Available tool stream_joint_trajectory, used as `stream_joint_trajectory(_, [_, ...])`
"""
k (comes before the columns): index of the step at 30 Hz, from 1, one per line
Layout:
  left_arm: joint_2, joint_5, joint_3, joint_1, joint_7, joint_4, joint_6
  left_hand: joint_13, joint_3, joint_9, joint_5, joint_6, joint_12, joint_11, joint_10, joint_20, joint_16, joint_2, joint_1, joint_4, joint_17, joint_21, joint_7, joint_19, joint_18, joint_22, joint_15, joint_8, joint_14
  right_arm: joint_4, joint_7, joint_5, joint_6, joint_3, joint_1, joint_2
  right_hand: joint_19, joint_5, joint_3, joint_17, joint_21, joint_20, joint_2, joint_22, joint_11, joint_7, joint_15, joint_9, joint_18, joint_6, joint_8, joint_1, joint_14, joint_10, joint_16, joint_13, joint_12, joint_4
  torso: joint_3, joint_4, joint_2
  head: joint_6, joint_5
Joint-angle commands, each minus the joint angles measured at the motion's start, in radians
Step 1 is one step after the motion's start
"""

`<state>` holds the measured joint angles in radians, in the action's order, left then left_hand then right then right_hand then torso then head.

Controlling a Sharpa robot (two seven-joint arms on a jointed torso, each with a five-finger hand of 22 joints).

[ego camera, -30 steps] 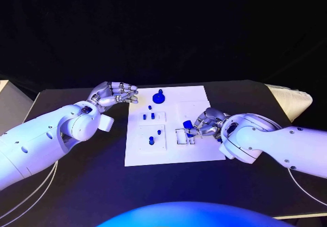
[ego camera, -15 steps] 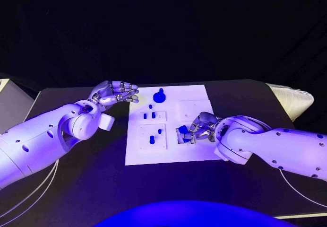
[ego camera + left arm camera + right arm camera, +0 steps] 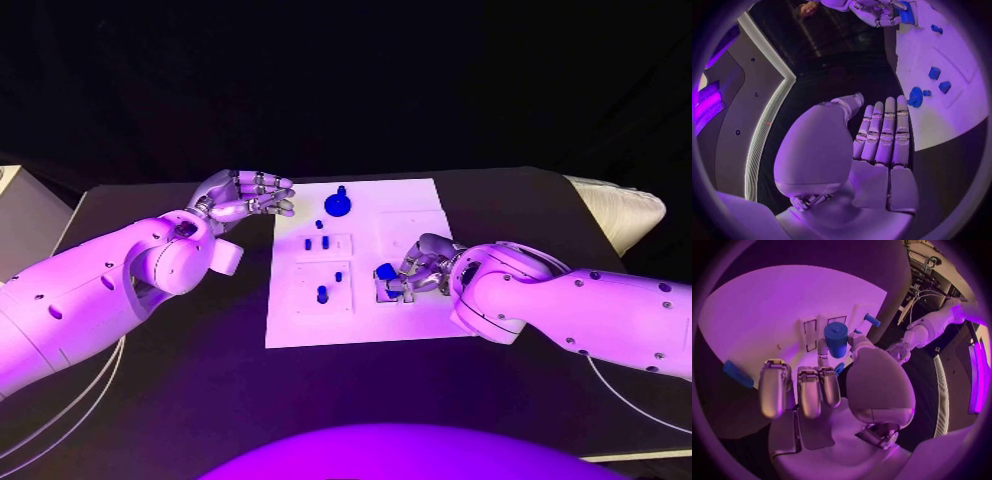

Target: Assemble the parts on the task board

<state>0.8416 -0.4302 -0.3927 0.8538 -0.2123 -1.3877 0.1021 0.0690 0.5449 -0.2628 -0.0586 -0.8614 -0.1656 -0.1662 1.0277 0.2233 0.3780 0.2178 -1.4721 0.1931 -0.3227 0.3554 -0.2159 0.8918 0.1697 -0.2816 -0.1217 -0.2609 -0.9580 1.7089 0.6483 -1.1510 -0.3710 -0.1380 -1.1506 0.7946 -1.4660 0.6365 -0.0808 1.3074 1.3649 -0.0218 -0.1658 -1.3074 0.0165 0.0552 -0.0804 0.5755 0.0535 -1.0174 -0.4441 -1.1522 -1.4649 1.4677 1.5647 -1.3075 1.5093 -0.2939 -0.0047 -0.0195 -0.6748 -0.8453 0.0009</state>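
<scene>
My right hand [image 3: 411,272] is low over the right half of the task board [image 3: 418,325], and it grasps a blue cylinder part [image 3: 836,338] between the thumb and the fingers; in the right wrist view the part stands upright at the fingertips, just above two narrow slots of a white block [image 3: 820,332]; whether it already touches the block I cannot tell. My left hand [image 3: 245,195] hangs just beside the far left corner of the board, with the fingers loosely curled and nothing in them; I would call it released.

I judge that the step in hand is the placing of this cylinder in its seat near the middle of the board; the next move calls for keeping the part upright, bringing it exactly over the opening, and pressing down before I let the fingers go.

On the board, in the head view, I count one round blue part with a small knob [image 3: 338,204] at the far edge; three small blue parts [image 3: 317,243] around the upper left square plate; two more [image 3: 320,294] on the lower left plate; with the held one this makes seven blue parts, though some small ones may be hidden under my right hand.
</scene>
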Motion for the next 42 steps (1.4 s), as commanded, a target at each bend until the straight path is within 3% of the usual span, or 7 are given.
stream_joint_trajectory(1, [-0.001,0.000,0.000,0.000,-0.003,-0.002,-0.010,0.002,0.000,0.002,-0.002,-0.003,0.004,-0.003,-0.001,0.001,-0.004,-0.002,-0.005,0.008,-0.001,-0.006,-0.008,0.006,0.010,0.002,-0.001,0.003,-0.008,-0.015,0.011,-0.042,0.037,-0.001,0.003,-0.004,-0.066,-0.023,0.000,0.263,0.001,0.003,0.003,-0.150,0.003,0.000,-0.004,-0.003,-0.011,0.001,0.007,0.012,-0.106,0.059,0.006,-0.203,-0.003,0.001,-0.0006,0.0010,0.000,-0.003,0.002])
stream_joint_trajectory(11, [0.000,0.001,0.000,0.000,0.000,-0.004,-0.010,0.002,0.000,0.002,-0.002,-0.003,0.004,-0.003,-0.001,0.001,-0.006,-0.003,-0.003,0.012,-0.003,-0.008,-0.008,0.007,0.010,0.003,-0.001,0.004,-0.008,-0.023,0.009,-0.048,0.082,-0.001,0.011,-0.012,-0.065,-0.094,0.021,0.263,0.001,0.002,-0.006,-0.152,0.000,0.002,-0.002,0.004,-0.011,0.007,0.005,0.037,-0.106,0.053,0.006,-0.196,-0.012,0.001,0.0001,-0.0009,0.000,-0.008,0.006])
stream_joint_trajectory(16, [0.000,0.002,0.000,0.000,0.001,-0.005,-0.011,0.002,0.000,0.002,-0.002,-0.004,0.004,-0.003,-0.001,0.001,-0.006,-0.004,-0.002,0.013,-0.003,-0.009,-0.008,0.007,0.010,0.004,-0.001,0.004,-0.008,-0.022,0.007,-0.072,0.044,-0.001,0.013,-0.014,-0.065,-0.227,0.101,0.263,-0.001,0.001,0.015,-0.153,0.001,0.001,-0.002,0.016,-0.011,0.007,-0.004,0.064,-0.106,0.052,0.006,-0.196,-0.015,-0.001,-0.0003,-0.0011,0.000,-0.006,0.005])
stream_joint_trajectory(19, [0.001,0.002,0.000,0.000,0.001,-0.005,-0.011,0.002,0.000,0.002,-0.002,-0.004,0.004,-0.003,-0.001,0.001,-0.006,-0.004,-0.002,0.013,-0.003,-0.009,-0.008,0.007,0.010,0.004,-0.001,0.004,-0.008,-0.020,0.005,-0.082,0.027,-0.001,0.014,-0.014,-0.065,-0.254,0.135,0.263,-0.002,0.001,0.024,-0.154,0.001,0.000,-0.002,0.020,-0.011,0.008,-0.008,0.076,-0.106,0.053,0.006,-0.197,-0.014,-0.002,0.0000,-0.0004,0.000,-0.005,0.005])
stream_joint_trajectory(22, [0.001,0.003,0.000,0.000,0.002,-0.005,-0.011,0.002,0.000,0.002,-0.002,-0.004,0.004,-0.003,-0.001,0.001,-0.006,-0.004,-0.002,0.013,-0.003,-0.009,-0.008,0.007,0.010,0.004,-0.001,0.004,-0.008,-0.019,0.002,-0.095,0.012,-0.001,0.015,-0.013,-0.066,-0.336,0.193,0.263,-0.001,0.002,0.026,-0.156,0.001,0.000,-0.002,0.028,-0.011,0.009,-0.014,0.113,-0.106,0.053,0.006,-0.197,-0.016,-0.004,-0.0001,0.0001,0.000,-0.005,0.004])
stream_joint_trajectory(38, [0.002,0.003,0.000,0.000,0.002,-0.004,-0.011,0.002,0.000,0.002,-0.002,-0.003,0.005,-0.004,-0.001,0.001,-0.007,-0.005,-0.001,0.015,-0.004,-0.010,-0.008,0.007,0.010,0.004,-0.001,0.004,-0.008,0.008,-0.039,-0.134,-0.033,-0.001,0.022,0.011,-0.067,-0.366,0.219,0.263,0.005,0.001,0.014,-0.160,0.001,0.000,-0.002,0.034,-0.012,0.012,-0.019,0.154,-0.106,0.054,0.006,-0.199,-0.014,-0.005,0.0004,0.0001,0.000,-0.006,0.005])
stream_joint_trajectory(42, [0.003,0.003,0.000,0.000,0.002,-0.004,-0.011,0.002,0.000,0.002,-0.002,-0.003,0.005,-0.004,-0.001,0.001,-0.007,-0.005,-0.001,0.015,-0.004,-0.010,-0.008,0.007,0.010,0.004,-0.001,0.004,-0.008,0.024,-0.078,-0.126,-0.040,0.000,0.024,0.031,-0.069,-0.357,0.184,0.263,0.007,0.003,0.048,-0.163,0.004,-0.003,-0.004,0.039,-0.013,0.011,-0.025,0.071,-0.106,0.057,0.006,-0.203,-0.011,-0.001,0.0004,-0.0003,0.000,-0.005,0.006])
